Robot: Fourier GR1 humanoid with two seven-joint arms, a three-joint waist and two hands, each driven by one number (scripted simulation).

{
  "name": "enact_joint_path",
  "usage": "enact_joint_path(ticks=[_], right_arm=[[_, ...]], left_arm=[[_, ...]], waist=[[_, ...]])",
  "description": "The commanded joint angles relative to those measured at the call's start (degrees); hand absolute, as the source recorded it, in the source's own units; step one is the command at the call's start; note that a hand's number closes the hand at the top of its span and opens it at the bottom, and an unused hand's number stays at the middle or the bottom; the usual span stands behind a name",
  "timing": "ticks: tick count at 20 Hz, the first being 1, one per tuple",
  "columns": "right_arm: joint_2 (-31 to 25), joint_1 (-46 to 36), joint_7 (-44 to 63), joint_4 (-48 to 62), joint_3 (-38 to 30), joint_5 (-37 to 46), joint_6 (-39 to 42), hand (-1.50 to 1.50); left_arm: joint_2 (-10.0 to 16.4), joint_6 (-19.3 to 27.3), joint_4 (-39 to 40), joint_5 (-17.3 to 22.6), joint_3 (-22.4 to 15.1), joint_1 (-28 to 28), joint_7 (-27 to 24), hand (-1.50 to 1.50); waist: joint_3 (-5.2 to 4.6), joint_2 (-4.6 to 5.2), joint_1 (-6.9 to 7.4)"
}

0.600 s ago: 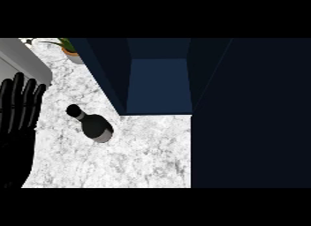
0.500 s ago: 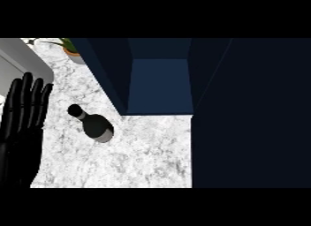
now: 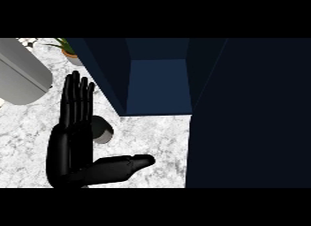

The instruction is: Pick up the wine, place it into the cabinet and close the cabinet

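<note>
Since the earlier frame, you brought the left robot hand (image 3: 70, 145) in from the counter's (image 3: 28, 128) left edge to the wine (image 3: 103, 131). It was open, fingers straight and thumb spread, partly covering the bottle from the left. The wine stood on the counter just before the open cabinet (image 3: 157, 84).
</note>
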Motion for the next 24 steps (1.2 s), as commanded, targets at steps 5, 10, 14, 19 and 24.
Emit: enact_joint_path(ticks=[5,10,14,19,24], right_arm=[[-2.5,5.6,9.7,-12.5,0.1,-5.2,2.2,-1.5],[0.0,-0.6,16.6,-13.0,2.7,-1.0,-1.6,-1.5],[-2.2,-2.9,16.6,-10.8,-3.3,-6.6,0.8,-1.5],[0.0,-2.4,19.2,-14.3,0.9,-1.9,-1.7,-1.5],[2.1,-10.1,30.4,-18.7,7.4,5.0,-7.8,-1.5]], left_arm=[[-0.3,20.0,3.4,-2.9,-13.9,-10.1,7.8,-1.5],[-0.3,22.1,2.6,-6.3,-15.5,-12.0,10.7,-1.5],[-0.3,26.9,2.7,-10.9,-16.6,-19.2,20.0,-1.5],[-0.3,26.9,-2.4,-15.8,-17.4,-14.6,24.0,-1.5],[-0.3,23.7,-5.8,-22.1,-14.1,-16.3,31.8,-1.5]], waist=[[0.09,-0.07,0.56],[0.06,-0.02,1.16],[0.11,-0.03,1.18],[0.08,-0.09,1.36],[0.04,-0.19,1.59]])
